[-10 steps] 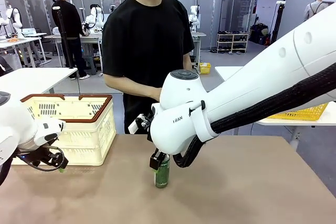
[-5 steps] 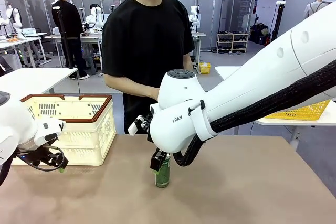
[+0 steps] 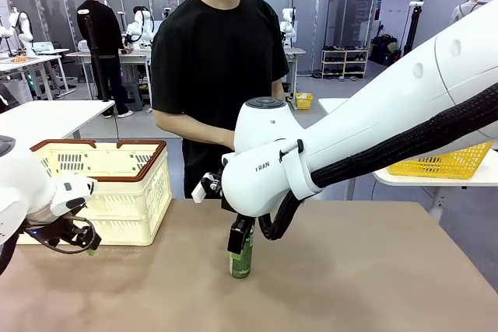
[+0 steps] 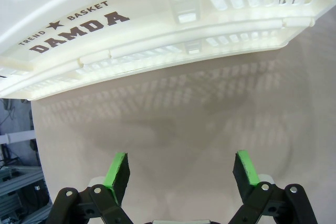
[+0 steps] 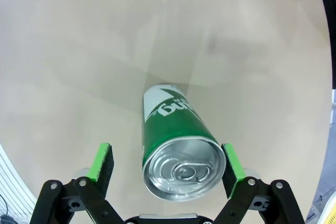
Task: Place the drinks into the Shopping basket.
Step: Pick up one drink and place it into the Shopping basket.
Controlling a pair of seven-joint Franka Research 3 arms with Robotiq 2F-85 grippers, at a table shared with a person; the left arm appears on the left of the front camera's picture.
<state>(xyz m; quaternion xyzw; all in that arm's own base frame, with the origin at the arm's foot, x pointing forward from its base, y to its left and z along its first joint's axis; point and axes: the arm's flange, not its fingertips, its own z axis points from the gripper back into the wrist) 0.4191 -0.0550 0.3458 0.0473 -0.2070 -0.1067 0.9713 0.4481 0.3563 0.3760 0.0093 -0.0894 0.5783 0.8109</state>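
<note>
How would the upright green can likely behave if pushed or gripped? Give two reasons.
The green can is tall and slim, so a high push probably tips it, and then it rolls. Its smooth metal wall may slip when gripped.

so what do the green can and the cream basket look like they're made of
Slim green can with silver top: likely thin metal, probably aluminium; glossy printed body, shiny bare lid with a pull tab.
Cream slotted basket with reddish-brown rim: looks like moulded plastic, smooth and slightly glossy; moulded slots and ribs, brown lettering on its wall.
</note>
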